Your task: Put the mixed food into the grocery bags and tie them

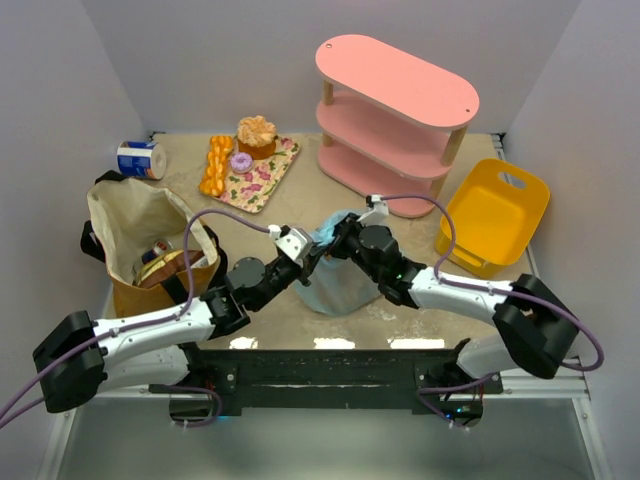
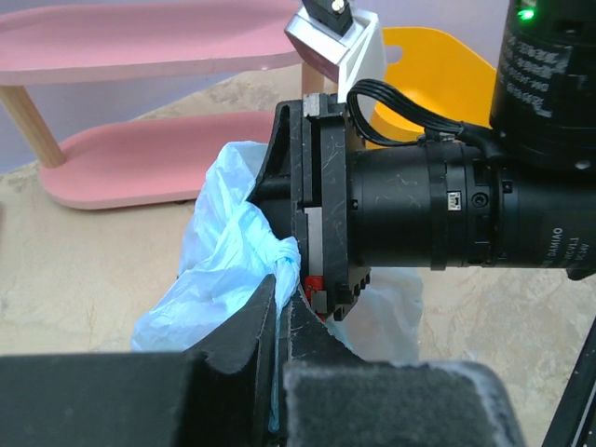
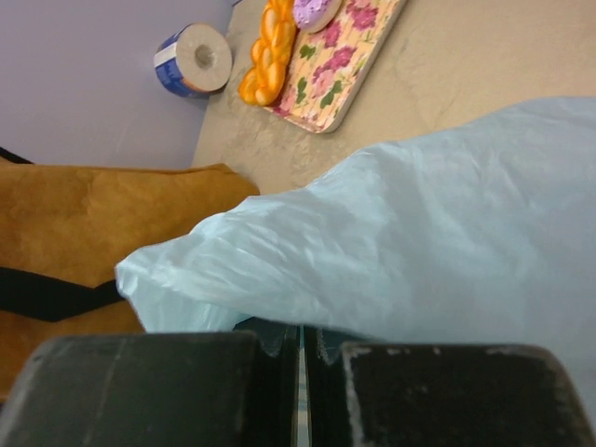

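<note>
Where left claw [image 2: 279,312] meets right claw [image 3: 300,345], light-blue bag [image 3: 419,233] between, both pinching its plastic.

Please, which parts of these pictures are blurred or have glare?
Top external: sharp, even light, white glare patches on the table's near edge. Left wrist: the left gripper is dark and blurred. Right wrist: the right gripper is blurred, the light-blue bag soft, the flowered tray sharp.

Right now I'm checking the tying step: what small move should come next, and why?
Probably draw the left gripper and right gripper slowly apart. Both are shut on bunched plastic at the top of the light-blue bag, nearly touching, so pulling would likely cinch the twist tighter.
</note>
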Robot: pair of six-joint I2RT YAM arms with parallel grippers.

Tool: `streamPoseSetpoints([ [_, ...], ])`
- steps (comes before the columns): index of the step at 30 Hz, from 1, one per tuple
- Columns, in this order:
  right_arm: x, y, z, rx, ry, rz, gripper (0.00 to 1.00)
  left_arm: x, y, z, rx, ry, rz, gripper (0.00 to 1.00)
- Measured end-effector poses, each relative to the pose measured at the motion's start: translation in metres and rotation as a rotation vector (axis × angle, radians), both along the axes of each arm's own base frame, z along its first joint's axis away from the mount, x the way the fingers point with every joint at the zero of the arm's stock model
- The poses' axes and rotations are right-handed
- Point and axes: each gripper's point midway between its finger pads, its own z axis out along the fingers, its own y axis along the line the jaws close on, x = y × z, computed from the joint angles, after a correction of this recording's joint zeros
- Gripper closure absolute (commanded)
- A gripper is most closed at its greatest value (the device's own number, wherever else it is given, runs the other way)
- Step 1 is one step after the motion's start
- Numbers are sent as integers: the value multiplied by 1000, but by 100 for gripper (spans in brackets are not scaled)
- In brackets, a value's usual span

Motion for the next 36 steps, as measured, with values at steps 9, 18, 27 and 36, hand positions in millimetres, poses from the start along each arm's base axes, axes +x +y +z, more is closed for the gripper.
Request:
streamPoseSetpoints([
  [9,3,11,-26,-1,70,100,69,5,19,-10,12,19,73,100],
  [18,-25,-16,16,-29,68,126,29,16,27,-5,6,15,142,100],
  [27,-52,-34,58,51,42,155,21,20,29,-5,15,11,171,100],
  [36,-40,-14,70,105,93,161,17,13,20,-1,59,-51,87,100],
])
